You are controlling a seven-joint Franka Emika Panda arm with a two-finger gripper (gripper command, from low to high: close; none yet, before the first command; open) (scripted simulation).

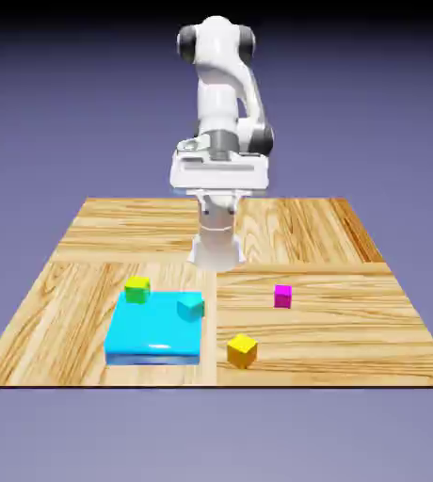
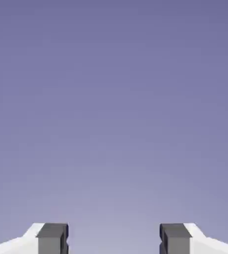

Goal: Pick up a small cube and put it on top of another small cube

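Observation:
The small orange-yellow cube (image 1: 242, 350) lies on the wooden table near its front edge, just right of the big flat cyan block. The small teal cube (image 1: 190, 306) sits at that block's far right corner. My gripper (image 1: 221, 179) hangs high above the table's far half, well away from both cubes. In the hand view the gripper (image 2: 113, 239) is open, its two grey fingertips (image 2: 52, 238) set wide apart with nothing between them. That view shows only the plain blue-violet backdrop, and neither cube appears in it.
The big flat cyan block (image 1: 150, 339) lies at the exterior view's front left. A lime-green cube (image 1: 137, 289) sits at its far left corner. A magenta cube (image 1: 282, 296) stands alone to the right. The wooden table (image 1: 352, 320) ends just in front of the cubes.

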